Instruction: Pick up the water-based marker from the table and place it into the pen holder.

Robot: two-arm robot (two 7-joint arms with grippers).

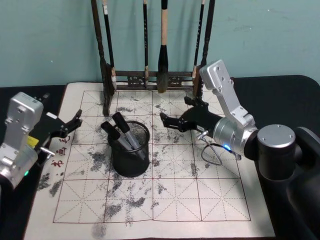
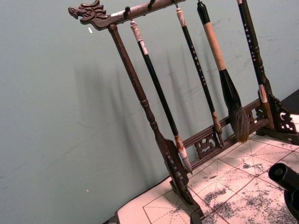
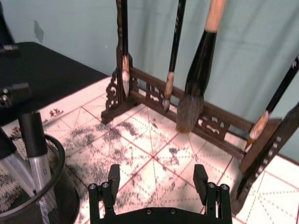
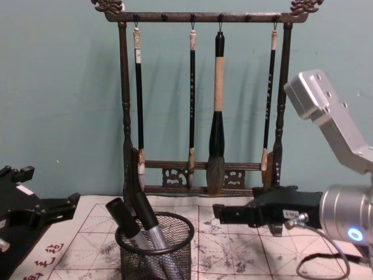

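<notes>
The pen holder (image 1: 131, 159), a black wire-mesh cup, stands on the ink-stained grid mat left of centre. Water-based markers (image 1: 121, 125) with black caps and silver barrels lean inside it, tilted to the left; they also appear in the chest view (image 4: 135, 224) and the right wrist view (image 3: 33, 140). My right gripper (image 1: 176, 112) hovers open and empty just right of the holder, above the mat, and its fingers (image 3: 113, 175) stand wide apart. My left gripper (image 1: 74, 125) rests open at the mat's left edge, clear of the holder.
A tall dark wooden brush rack (image 1: 152, 79) with several hanging brushes stands at the back of the mat (image 1: 150, 200), close behind the holder and the right gripper. A loose cable (image 1: 215, 152) loops under the right wrist. Black tabletop borders the mat on both sides.
</notes>
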